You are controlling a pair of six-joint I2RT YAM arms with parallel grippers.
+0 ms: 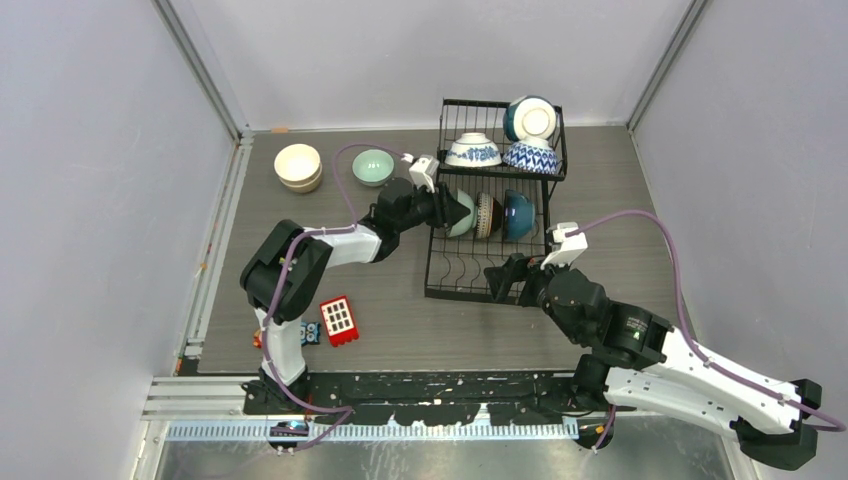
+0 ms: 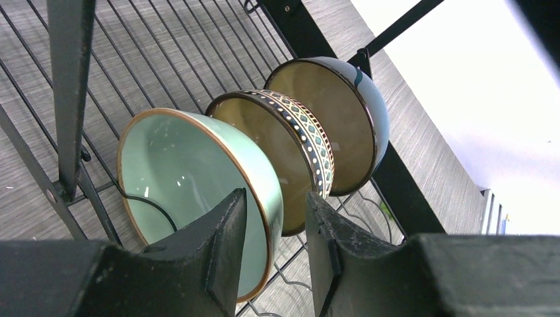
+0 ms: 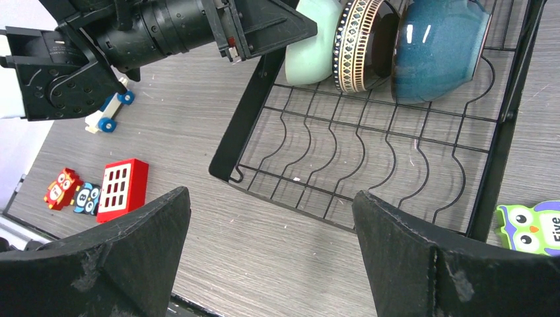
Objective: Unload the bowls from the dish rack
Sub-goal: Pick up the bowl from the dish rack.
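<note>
- The surface [image 1: 420,330] under the left fingers [image 2: 221,251] and the right fingers [image 3: 112,264] is matt grey wood-grain board.
- Far beyond both pairs of fingers stands the back wall [image 1: 420,50], plain pale lavender-grey.
- The left wall [image 1: 90,200] lies well outside the left fingers, and the right wall [image 1: 760,200] well outside the right fingers. Both are the same pale colour.
- Silver metal posts [image 1: 200,65] rise slanting at the far corners.
- Behind the fingers, a silver toothed rail [image 1: 400,430] runs along the near edge.
- Light is bright and even, with soft shadows. Past the left fingers the wall washes out to white.
</note>
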